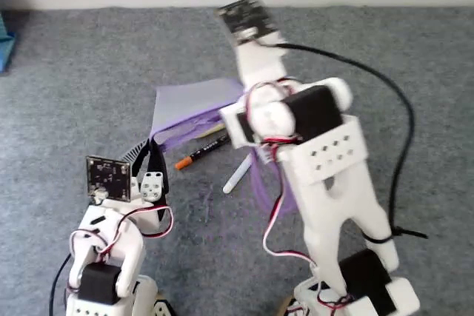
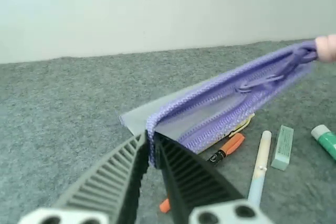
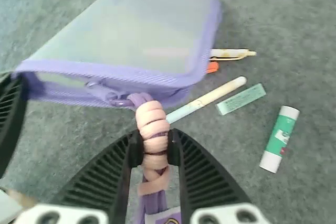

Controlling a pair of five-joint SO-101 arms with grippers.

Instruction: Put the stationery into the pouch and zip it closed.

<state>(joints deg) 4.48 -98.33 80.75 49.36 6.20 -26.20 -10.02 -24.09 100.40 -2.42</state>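
We see a grey worktop (image 1: pixel 74 72) with a purple pouch (image 1: pixel 194 101) raised at its zip edge and held stretched between two arms. The left jaws are clamped together on the pouch's corner, at one end of the zip. The right jaws are clamped on the pink braided zip pull (image 3: pixel 152 121), which leads off toward the other end.

The pouch's long axis, its zip line, runs from one pair of jaws to the other. The two zip edges look parted, so we judge the mouth open.

The stationery lies loose on the worktop, outside the pouch, just beside and partly under its lower edge, on the right arm's side. There is a pastel pen (image 3: pixel 210 98), an orange marker (image 1: pixel 200 152), a yellowish pen (image 3: pixel 231 53) half hidden by the pouch, a glue stick (image 3: pixel 278 137) and a green eraser (image 3: pixel 240 99).

We judge the right arm nearer to these things, though both pairs of jaws are occupied.
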